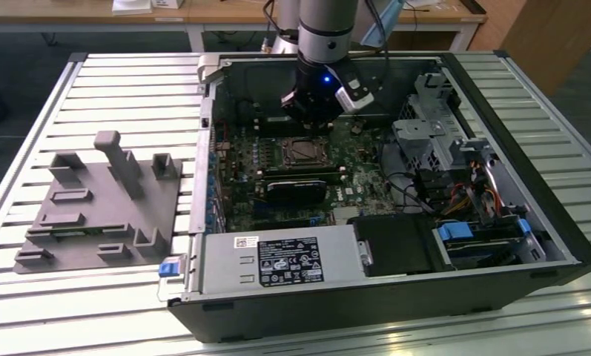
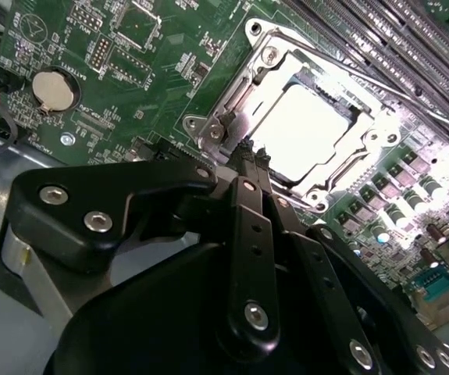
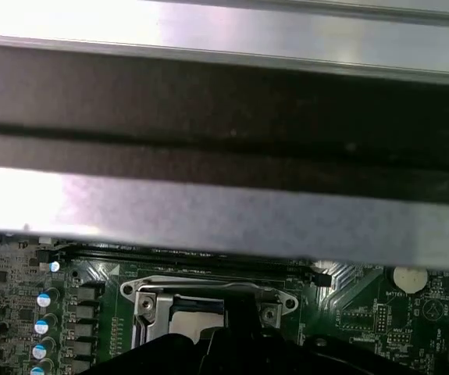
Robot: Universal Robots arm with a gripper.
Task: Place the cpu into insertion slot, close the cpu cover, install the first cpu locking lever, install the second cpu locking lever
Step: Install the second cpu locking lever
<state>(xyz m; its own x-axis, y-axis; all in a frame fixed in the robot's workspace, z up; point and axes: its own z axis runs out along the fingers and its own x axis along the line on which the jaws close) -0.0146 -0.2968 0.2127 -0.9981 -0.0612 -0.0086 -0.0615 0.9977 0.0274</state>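
Silvery square metal cpu (image 2: 311, 125) seated in black-rimmed insertion slot (image 2: 290, 176), silvery frame cpu cover (image 2: 275, 66) down. Black gripper (image 2: 249, 154) fingers clenched, empty, at socket edge. Judgement: push lever squarely, gently.

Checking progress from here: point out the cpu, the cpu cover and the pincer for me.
cpu (image 2: 311, 126): second wrist view, on its pale metal face.
cpu cover (image 2: 265, 55): second wrist view, on the frame's silvery corner.
pincer (image 2: 249, 153): second wrist view, between the fingertips at the cover's edge.
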